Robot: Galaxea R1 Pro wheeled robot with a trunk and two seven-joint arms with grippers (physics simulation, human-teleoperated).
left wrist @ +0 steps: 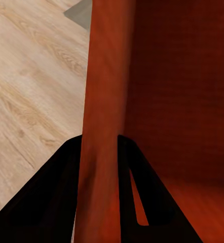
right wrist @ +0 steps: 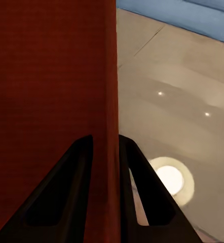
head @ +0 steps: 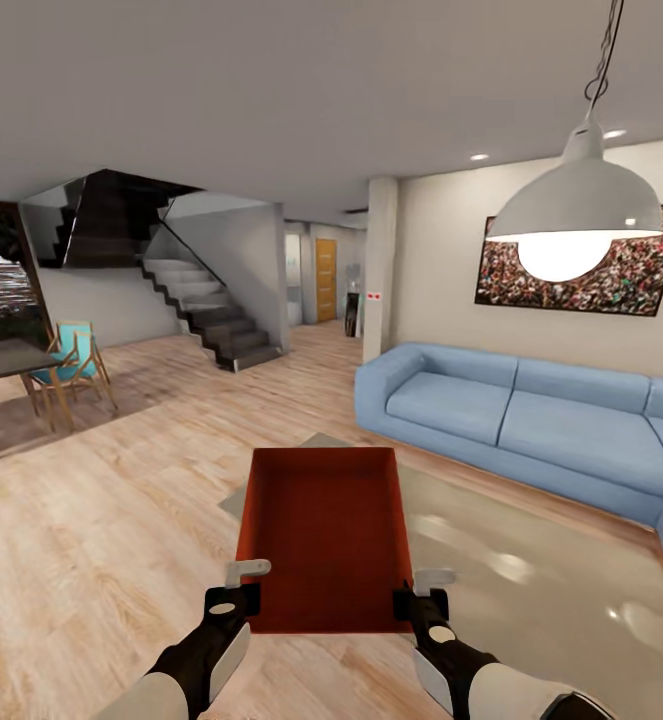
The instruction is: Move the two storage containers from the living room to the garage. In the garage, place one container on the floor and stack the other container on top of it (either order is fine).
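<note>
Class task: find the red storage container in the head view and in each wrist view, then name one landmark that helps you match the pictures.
Head view: container, low centre, held between both grippers.
Left wrist view: its wall runs between the fingers.
Right wrist view: its wall fills the left side.
Shared landmark: glossy rug under it, also in the right wrist view.

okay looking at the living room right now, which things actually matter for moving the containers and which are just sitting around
Part of the job:
storage container, orange-red, open-topped
left gripper, clamped on its left wall
right gripper, clamped on its right wall

Just there:
blue sofa
pendant lamp
staircase
chair
wall picture
</note>
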